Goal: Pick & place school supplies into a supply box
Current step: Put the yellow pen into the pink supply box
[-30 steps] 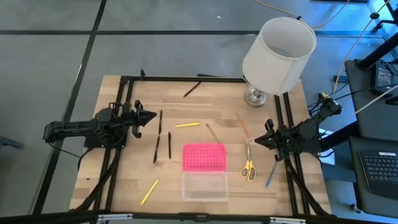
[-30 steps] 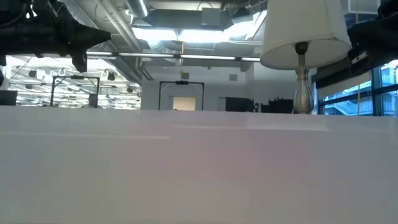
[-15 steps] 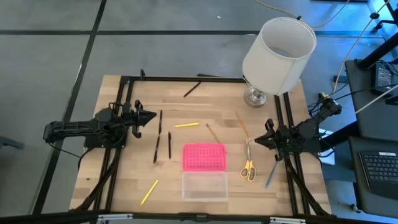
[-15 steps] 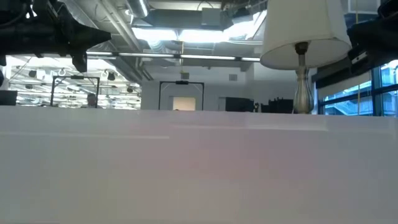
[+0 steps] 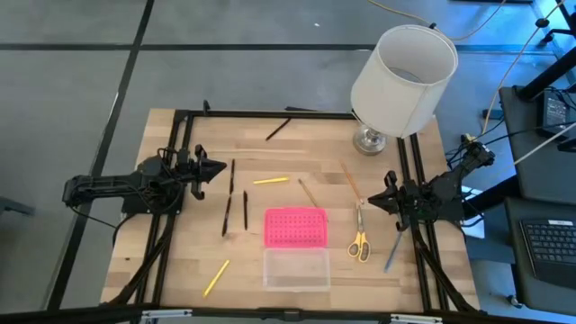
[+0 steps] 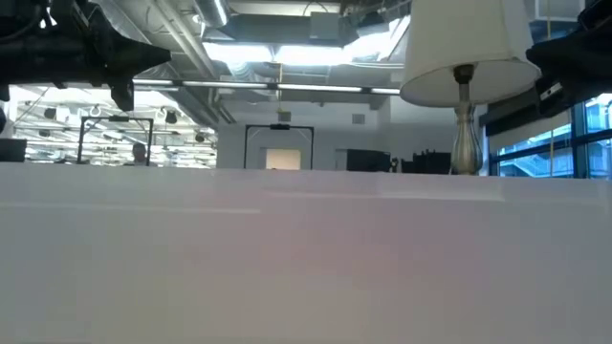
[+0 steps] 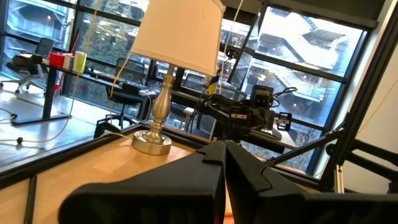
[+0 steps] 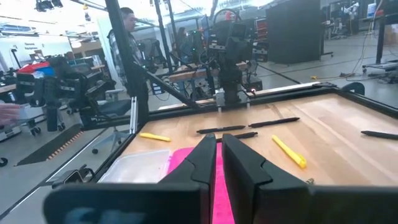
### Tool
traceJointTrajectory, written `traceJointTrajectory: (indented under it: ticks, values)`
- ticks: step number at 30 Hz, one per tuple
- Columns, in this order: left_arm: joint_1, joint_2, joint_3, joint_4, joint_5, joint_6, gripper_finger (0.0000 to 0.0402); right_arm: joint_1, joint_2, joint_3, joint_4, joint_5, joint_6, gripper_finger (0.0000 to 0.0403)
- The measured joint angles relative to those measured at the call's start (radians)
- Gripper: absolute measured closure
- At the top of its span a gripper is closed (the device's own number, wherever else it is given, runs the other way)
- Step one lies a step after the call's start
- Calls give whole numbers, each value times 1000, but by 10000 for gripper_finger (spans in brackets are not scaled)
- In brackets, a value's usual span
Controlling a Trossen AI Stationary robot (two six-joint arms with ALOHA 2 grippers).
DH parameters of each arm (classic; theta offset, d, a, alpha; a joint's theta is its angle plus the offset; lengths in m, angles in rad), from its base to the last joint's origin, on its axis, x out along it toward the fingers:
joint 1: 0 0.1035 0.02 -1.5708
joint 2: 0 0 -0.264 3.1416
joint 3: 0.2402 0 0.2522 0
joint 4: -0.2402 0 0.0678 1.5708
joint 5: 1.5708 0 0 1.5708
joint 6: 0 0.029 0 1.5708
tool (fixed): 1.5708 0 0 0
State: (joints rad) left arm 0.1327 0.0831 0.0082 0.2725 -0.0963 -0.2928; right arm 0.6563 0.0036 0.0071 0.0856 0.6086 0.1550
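Pens, pencils and yellow-handled scissors (image 5: 359,245) lie scattered around the open pink-lidded supply box (image 5: 295,247) mid-table, none packed yet, while left gripper (image 5: 219,167) and right gripper (image 5: 370,204) wait at opposite edges, fingers together, empty.

The supply box (image 5: 295,247) lies open and flat mid-counter, pink dotted lid beyond the clear base. Yellow-handled scissors (image 5: 359,236) lie just right of it. Black pens (image 5: 227,217), yellow pencils (image 5: 271,180) and brown pencils (image 5: 310,193) lie scattered around it; a blue pen (image 5: 393,253) lies right of the scissors.
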Motion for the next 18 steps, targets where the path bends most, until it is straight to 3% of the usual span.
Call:
traceJointTrajectory:
  ticks: [5, 18]
  values:
    - [0, 0, 0, 0, 0, 0, 398, 0, 0, 0, 0, 1, 77, 369]
    - [0, 0, 0, 0, 0, 0, 398, 0, 0, 0, 0, 1, 48, 369]
